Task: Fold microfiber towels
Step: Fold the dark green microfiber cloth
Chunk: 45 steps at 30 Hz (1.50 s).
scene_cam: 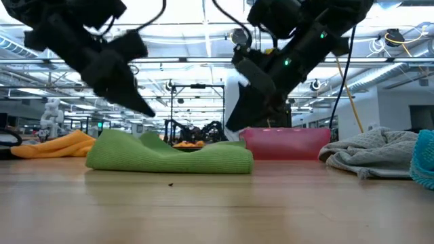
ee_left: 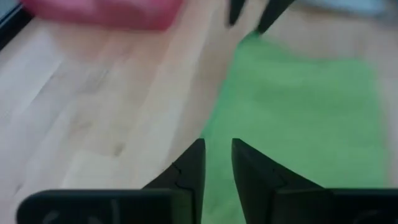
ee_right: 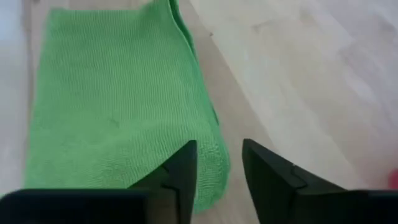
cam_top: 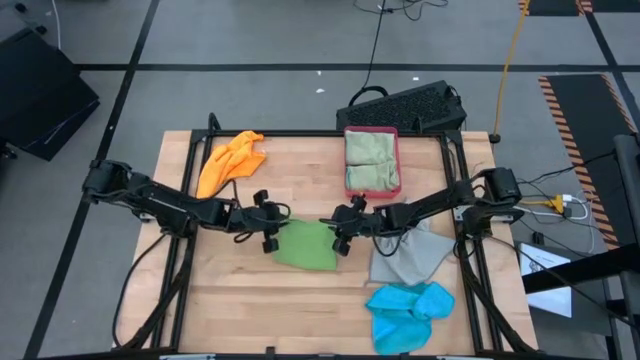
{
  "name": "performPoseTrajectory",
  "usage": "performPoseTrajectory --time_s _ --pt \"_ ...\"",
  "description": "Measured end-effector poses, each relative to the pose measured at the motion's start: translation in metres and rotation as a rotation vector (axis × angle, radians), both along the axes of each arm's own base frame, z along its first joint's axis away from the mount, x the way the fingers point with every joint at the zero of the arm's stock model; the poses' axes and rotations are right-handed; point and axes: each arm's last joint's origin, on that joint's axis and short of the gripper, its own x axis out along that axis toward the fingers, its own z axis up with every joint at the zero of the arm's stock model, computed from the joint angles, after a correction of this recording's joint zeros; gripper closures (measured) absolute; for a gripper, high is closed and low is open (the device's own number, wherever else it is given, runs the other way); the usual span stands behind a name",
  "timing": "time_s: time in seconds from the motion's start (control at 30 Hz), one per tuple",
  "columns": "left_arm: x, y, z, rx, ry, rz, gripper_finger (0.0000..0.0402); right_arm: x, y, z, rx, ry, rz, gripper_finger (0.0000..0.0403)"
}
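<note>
We find the bright green towel (cam_top: 305, 245) lying folded near the middle of the table (cam_top: 250, 310), a flat oblong with one doubled edge raised slightly in the low view. The left gripper (cam_top: 268, 222) hangs over the towel's left edge, and the right gripper (cam_top: 340, 228) over its right edge. From table level both sets of fingers sit clear above the cloth, not touching it. In the left wrist view the left gripper's fingers (ee_left: 193, 171) stand a narrow gap apart with nothing between them, green cloth beneath. In the right wrist view the right gripper's fingers (ee_right: 183, 171) are parted somewhat wider, also empty, above the towel's folded end.

We note the other towels as follows. The orange towel (cam_top: 230, 160) lies crumpled at the far left corner of the table. The grey towel (cam_top: 410, 258) lies rumpled to the right of the green one, partly under the right arm. The bright blue towel (cam_top: 408, 312) is bunched at the near right corner. Pale sage green towels (cam_top: 371, 162) sit folded inside the pink-red tray (cam_top: 371, 131) at the far edge, right of centre.
</note>
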Motion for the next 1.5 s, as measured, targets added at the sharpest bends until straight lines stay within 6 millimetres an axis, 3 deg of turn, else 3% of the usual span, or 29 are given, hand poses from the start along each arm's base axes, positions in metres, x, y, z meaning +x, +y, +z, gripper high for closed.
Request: performPoseTrajectory --time_s 0.17,0.27,0.5,0.87,1.0,1.13,1.3,1.5 --pt "0.001 -0.017 0.015 -0.048 -0.097 -0.076 0.0308 -0.001 0.010 0.016 -0.067 -0.067 0.037 0.0267" --pt "0.000 -0.030 0.011 -0.060 -0.124 -0.125 0.0309 0.007 0.022 0.017 -0.067 -0.171 0.129 0.0274" --pt "-0.005 -0.051 -0.019 -0.067 -0.124 -0.150 0.0309 0.026 0.041 -0.011 -0.084 -0.379 0.235 0.0316" --pt "-0.018 -0.056 -0.062 -0.120 0.049 -0.130 0.0309 0.040 0.038 -0.063 -0.091 -0.437 0.220 0.0400" --pt "-0.020 -0.057 -0.066 -0.137 0.074 -0.124 0.0309 0.038 0.038 -0.079 -0.063 -0.400 0.205 0.0400" --pt "-0.019 -0.059 -0.057 -0.134 0.020 -0.164 0.0309 0.037 0.037 -0.095 -0.038 -0.371 0.182 0.0402" --pt "-0.019 -0.058 -0.038 -0.098 -0.065 -0.199 0.0309 0.038 0.038 -0.090 -0.036 -0.381 0.185 0.0402" --pt "-0.016 -0.050 -0.025 0.058 -0.152 -0.164 0.0309 0.039 0.042 -0.056 -0.082 -0.459 0.225 0.0402"
